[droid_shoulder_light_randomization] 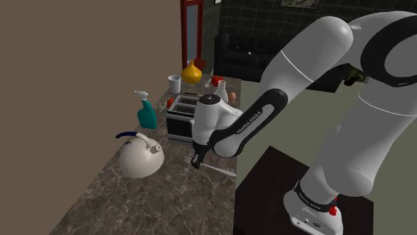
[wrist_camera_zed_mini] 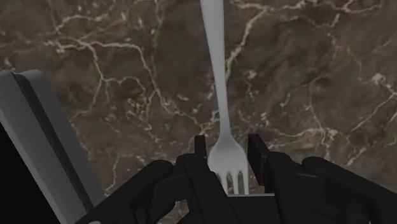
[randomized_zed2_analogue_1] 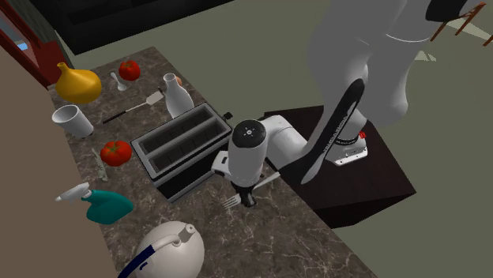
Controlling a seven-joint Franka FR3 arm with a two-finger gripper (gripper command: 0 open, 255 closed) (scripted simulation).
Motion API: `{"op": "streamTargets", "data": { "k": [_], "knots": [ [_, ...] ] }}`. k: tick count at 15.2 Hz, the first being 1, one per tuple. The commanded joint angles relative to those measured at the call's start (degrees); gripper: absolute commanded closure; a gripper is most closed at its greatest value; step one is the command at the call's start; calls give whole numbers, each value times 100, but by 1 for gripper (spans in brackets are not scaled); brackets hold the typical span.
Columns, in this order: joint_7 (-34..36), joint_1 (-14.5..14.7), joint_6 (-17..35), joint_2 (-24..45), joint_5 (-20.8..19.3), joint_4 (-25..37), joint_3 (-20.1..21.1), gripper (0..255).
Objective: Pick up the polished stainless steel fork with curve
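On the dark marble counter (droid_shoulder_light_randomization: 100,200), near the toaster (randomized_zed2_analogue_1: 178,146), I see my gripper (wrist_camera_zed_mini: 229,145) down low, its fingers standing narrowly apart on either side of the tined head of the silvery fork (wrist_camera_zed_mini: 215,63), which lies flat.

Plain brown wall (droid_shoulder_light_randomization: 80,53) runs along the dark veined marble countertop (droid_shoulder_light_randomization: 133,207). Red door frame (droid_shoulder_light_randomization: 190,30) stands at the counter's far end. Black sofa (droid_shoulder_light_randomization: 244,57) sits against a dark tiled wall (droid_shoulder_light_randomization: 267,17). Floor (randomized_zed2_analogue_1: 261,55) is flat olive-grey. Light is even and dim.
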Motion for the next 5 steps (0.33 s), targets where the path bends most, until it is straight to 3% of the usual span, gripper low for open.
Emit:
{"op": "streamTargets", "data": {
  "k": [1,5],
  "knots": [
    [-68,-2,-179,-155,91,27,13,255],
    [-130,4,-366,-324,177,49,17,255]
  ]
}}
